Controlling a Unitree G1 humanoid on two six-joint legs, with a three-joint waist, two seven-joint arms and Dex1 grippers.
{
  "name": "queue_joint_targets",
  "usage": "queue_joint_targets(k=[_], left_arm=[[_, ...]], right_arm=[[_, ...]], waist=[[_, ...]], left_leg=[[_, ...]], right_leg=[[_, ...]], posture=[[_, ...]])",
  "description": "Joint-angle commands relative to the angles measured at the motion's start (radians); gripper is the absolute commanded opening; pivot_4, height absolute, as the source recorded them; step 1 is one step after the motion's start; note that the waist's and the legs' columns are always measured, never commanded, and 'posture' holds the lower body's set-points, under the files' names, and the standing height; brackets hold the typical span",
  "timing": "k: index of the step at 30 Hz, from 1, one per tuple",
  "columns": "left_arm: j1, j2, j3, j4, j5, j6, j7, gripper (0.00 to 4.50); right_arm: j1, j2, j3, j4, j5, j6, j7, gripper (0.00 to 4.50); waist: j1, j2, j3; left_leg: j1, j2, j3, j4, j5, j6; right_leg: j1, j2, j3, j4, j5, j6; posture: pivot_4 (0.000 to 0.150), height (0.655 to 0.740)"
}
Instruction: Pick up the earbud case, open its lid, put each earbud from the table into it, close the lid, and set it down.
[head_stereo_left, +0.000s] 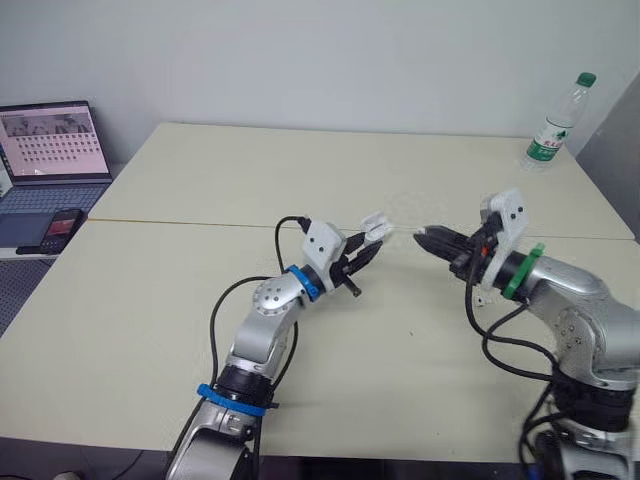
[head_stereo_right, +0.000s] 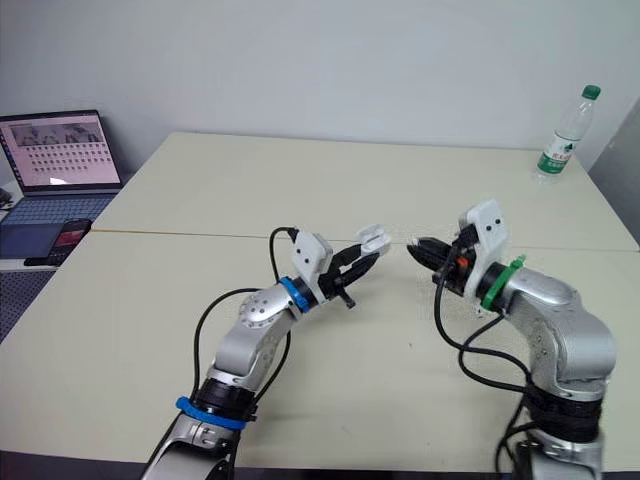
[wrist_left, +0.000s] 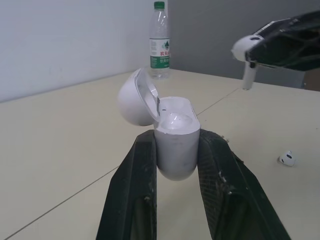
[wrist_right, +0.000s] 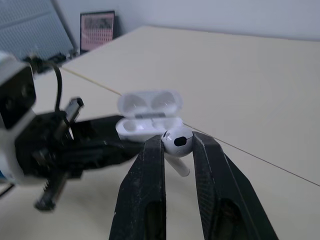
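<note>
Earbud case (wrist_left: 175, 120) open, empty, clamped in left claw (wrist_left: 177, 136), right claw (wrist_right: 178, 145) pinching earbud (wrist_right: 176, 139), second earbud (wrist_left: 286, 158) on table (wrist_left: 60, 150)

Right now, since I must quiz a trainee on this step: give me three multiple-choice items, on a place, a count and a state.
1. Where does the water bottle stand?
A. at the far right corner of the table
B. at its near left corner
C. at its middle

2. How many earbuds lie loose on the table?
A. none
B. one
C. three

3. How is the lid of the earbud case?
A. shut
B. taken off
C. open

1 A: it stands there upright.
2 B: one earbud lies there; the other earbud is in the right pincer.
3 C: it tips back from the case, held in the left pincer.
</note>
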Motion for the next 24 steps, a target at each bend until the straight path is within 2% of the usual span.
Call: queue_joint_targets(k=[1, 4, 9, 24], left_arm=[[-0.032, -0.026, 0.008, 0.000, 0.009, -0.052, 0.030, 0.76], [-0.027, -0.040, 0.009, -0.011, 0.000, -0.053, 0.041, 0.76], [-0.006, -0.046, -0.003, -0.037, -0.002, -0.052, 0.040, 0.76], [0.012, -0.057, -0.003, -0.082, -0.007, -0.029, 0.066, 0.76]], right_arm=[[-0.026, 0.082, -0.065, -0.055, 0.093, 0.021, -0.106, 0.40], [-0.039, 0.167, -0.085, -0.060, 0.154, 0.026, -0.192, 0.40], [-0.036, 0.214, -0.044, -0.058, 0.195, -0.005, -0.270, 0.40], [0.000, 0.188, 0.071, -0.025, 0.244, -0.064, -0.354, 0.40]], waist=[[0.000, 0.000, 0.000], [-0.001, 0.000, 0.000], [-0.009, 0.000, 0.000], [-0.011, 0.000, 0.000]], left_leg=[[0.000, 0.000, 0.000, 0.000, 0.000, 0.000], [0.000, 0.000, 0.000, 0.000, 0.000, 0.000], [0.000, 0.000, 0.000, 0.000, 0.000, 0.000], [-0.001, 0.000, 0.000, -0.001, 0.000, 0.000]], right_leg=[[0.000, 0.000, 0.000, 0.000, 0.000, 0.000], [0.000, 0.000, 0.000, 0.000, 0.000, 0.000], [0.000, 0.000, 0.000, 0.000, 0.000, 0.000], [0.000, 0.000, 0.000, -0.001, 0.000, 0.001]], posture=[[0.150, 0.7362], [0.150, 0.7362], [0.150, 0.7362], [0.150, 0.7362]])
